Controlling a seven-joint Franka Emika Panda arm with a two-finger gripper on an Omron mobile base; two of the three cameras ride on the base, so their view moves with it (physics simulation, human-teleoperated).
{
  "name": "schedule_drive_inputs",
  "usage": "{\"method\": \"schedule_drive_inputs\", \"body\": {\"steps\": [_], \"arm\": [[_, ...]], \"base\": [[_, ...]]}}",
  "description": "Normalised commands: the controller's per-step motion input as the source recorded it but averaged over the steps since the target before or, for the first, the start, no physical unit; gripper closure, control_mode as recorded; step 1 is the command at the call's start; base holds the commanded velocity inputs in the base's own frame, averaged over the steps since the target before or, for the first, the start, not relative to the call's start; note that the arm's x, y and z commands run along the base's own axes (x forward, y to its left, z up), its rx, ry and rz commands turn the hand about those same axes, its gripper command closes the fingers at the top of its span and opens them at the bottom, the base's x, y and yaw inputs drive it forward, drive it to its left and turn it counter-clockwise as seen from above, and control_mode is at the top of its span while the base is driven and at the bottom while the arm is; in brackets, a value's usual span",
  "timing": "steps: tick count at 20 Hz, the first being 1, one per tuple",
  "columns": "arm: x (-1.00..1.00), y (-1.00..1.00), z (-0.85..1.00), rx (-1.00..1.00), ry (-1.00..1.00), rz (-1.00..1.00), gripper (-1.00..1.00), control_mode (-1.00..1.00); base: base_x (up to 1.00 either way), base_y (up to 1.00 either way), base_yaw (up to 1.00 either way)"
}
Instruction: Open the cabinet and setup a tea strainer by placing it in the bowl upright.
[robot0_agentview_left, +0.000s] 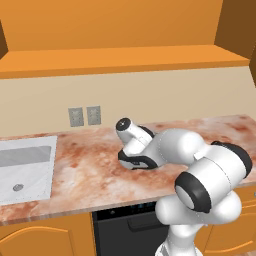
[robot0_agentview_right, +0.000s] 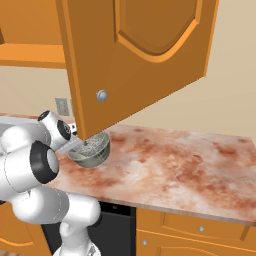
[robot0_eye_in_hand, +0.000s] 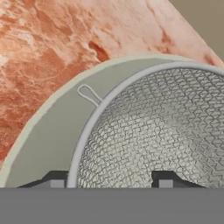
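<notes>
The cabinet's door (robot0_agentview_right: 150, 50) hangs swung open over the counter, its round silver knob (robot0_agentview_right: 102, 95) near the lower edge. Just below it, the pale grey-green bowl (robot0_agentview_right: 95, 159) stands on the marble counter with the tea strainer (robot0_agentview_right: 91, 147) sitting in it, mesh cup upward. In the hand view the strainer's mesh basket (robot0_eye_in_hand: 153, 131) lies inside the bowl (robot0_eye_in_hand: 52, 140), and a small wire loop (robot0_eye_in_hand: 89, 94) rests on the bowl's inner wall. My gripper (robot0_eye_in_hand: 109, 183) hovers right above them with its fingertips (robot0_eye_in_hand: 54, 181) wide apart, so it is open. In the left base view my own arm hides the bowl.
A white sink (robot0_agentview_left: 25, 170) is set into the counter at the left. Two wall outlets (robot0_agentview_left: 85, 116) sit behind the arm. The marble counter (robot0_agentview_right: 190, 160) stretches away to the right of the bowl. A dark appliance front (robot0_agentview_left: 125, 230) and orange base cupboards (robot0_agentview_right: 200, 227) lie below.
</notes>
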Motion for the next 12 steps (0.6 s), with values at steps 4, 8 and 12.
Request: {"method": "schedule_drive_inputs", "body": {"steps": [4, 8, 12], "arm": [[0.00, 0.00, 0.00, 0.00, 0.00, 0.00, -1.00, -1.00], [0.00, -0.02, 0.00, 0.00, 0.00, -0.01, -1.00, -1.00], [0.00, 0.00, 0.02, 0.03, 0.00, 0.00, -1.00, -1.00]], "base": [[0.00, 0.00, 0.00], [0.00, 0.00, 0.00], [0.00, 0.00, 0.00]]}}
